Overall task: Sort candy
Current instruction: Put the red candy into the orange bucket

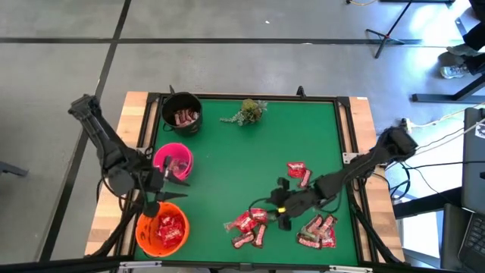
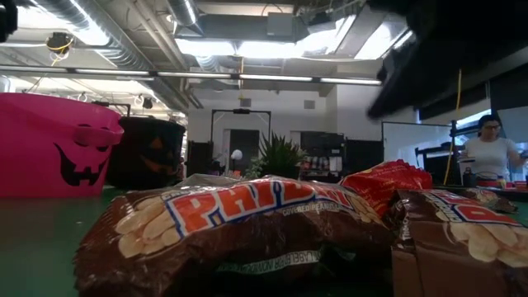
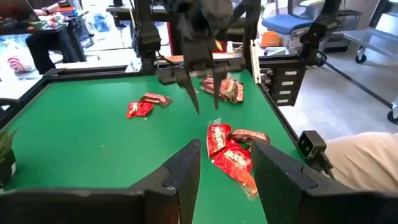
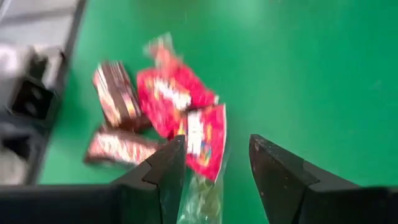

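Note:
The candy lies in three groups on the green mat: red packets and brown bars (image 1: 248,225), a red packet and a brown bar, and brown bars (image 1: 318,232). My right gripper (image 1: 279,208) hovers open just above the first group. In its wrist view the fingers stand either side of a red packet (image 4: 200,138) without plainly touching it. My left gripper (image 1: 157,199) is open beside the orange bowl (image 1: 163,230), which holds red packets. A black bowl (image 1: 182,114) holds brown bars. The pink bowl (image 1: 174,161) stands between the two.
A green leafy sprig (image 1: 248,111) lies near the mat's far edge. The mat's middle and far right are bare. A raised black frame (image 1: 345,136) rims the mat. In the low view brown bars (image 2: 239,223) fill the foreground. A person (image 2: 492,153) sits in the room beyond.

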Controlling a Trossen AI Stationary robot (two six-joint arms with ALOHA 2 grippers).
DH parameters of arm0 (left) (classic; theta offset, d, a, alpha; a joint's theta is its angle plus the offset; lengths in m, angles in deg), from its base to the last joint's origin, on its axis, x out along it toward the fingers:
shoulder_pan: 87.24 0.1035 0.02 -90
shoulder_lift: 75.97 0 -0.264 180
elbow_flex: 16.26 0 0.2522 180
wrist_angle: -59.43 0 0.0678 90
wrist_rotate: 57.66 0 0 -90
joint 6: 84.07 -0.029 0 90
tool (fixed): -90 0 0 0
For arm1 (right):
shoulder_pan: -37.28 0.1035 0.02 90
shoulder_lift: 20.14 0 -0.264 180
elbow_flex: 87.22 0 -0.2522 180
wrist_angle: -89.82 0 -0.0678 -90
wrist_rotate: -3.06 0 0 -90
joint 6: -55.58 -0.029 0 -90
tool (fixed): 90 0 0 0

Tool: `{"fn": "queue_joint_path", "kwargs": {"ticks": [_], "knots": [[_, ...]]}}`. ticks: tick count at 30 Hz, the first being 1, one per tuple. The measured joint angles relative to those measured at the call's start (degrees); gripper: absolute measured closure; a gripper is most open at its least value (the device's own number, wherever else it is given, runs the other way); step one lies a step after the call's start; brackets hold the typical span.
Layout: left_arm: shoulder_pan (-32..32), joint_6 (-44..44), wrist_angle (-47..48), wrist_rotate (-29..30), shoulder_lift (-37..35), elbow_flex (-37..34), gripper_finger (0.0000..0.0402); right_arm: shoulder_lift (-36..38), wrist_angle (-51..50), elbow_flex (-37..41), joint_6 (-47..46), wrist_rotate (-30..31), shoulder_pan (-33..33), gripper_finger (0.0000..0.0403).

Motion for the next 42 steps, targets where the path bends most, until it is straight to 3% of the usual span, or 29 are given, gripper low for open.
{"fn": "queue_joint_path", "kwargs": {"ticks": [9, 20, 26, 32, 42], "knots": [[3.79, 0.34, -0.46, -3.54, 0.03, -1.06, 0.0270, -9.31, 0.26, -5.38, 0.32, -5.25, 0.00, 0.0224], [4.76, 0.55, -0.46, -4.90, 0.07, -1.06, 0.0270, -9.96, -1.22, -7.74, 0.17, -4.29, 0.00, 0.0120], [4.76, 1.51, -0.44, -4.90, 0.07, -1.06, 0.0270, -13.08, -1.49, -7.76, 0.28, -3.58, -0.04, 0.0105], [4.76, 1.51, -0.45, -4.77, 0.07, -1.06, 0.0270, -15.63, -3.53, -7.76, 0.44, -2.27, -0.07, 0.0151], [4.76, 1.57, -0.45, -4.66, 0.07, -1.06, 0.0270, -15.75, -5.40, -7.76, 0.46, 0.37, -0.30, 0.0332]]}}
